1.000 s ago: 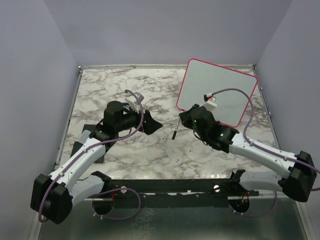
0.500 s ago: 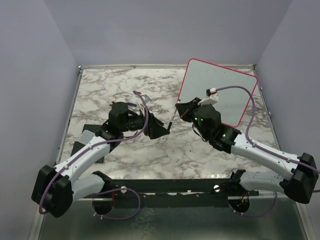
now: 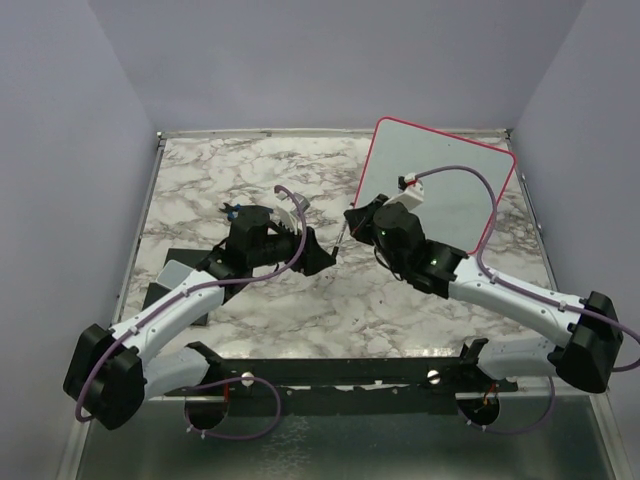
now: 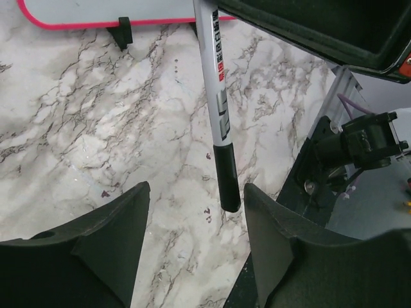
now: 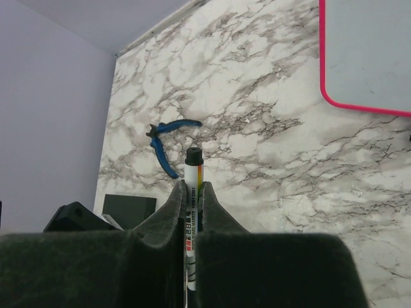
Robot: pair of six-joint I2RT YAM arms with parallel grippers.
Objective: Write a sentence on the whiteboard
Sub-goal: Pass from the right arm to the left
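The whiteboard (image 3: 440,190), white with a red-pink frame, lies at the table's far right and is blank; no sentence shows on it. My right gripper (image 3: 354,224) is shut on a white marker (image 3: 342,238) with a black cap, held left of the board. In the right wrist view the marker (image 5: 193,168) sticks out between the shut fingers (image 5: 173,199). My left gripper (image 3: 322,255) is open, just left of the marker. In the left wrist view the capped end (image 4: 226,176) hangs between the open fingers (image 4: 109,244), touching neither.
Blue pliers (image 5: 164,144) lie on the marble table at the far left. A dark flat pad (image 3: 170,290) lies under the left arm. The board's frame (image 4: 96,24) and one black clip (image 4: 122,32) show in the left wrist view.
My left gripper has moved right, toward the marker. My right gripper has carried the marker up and to the left, so its capped end now sits between the left fingers.
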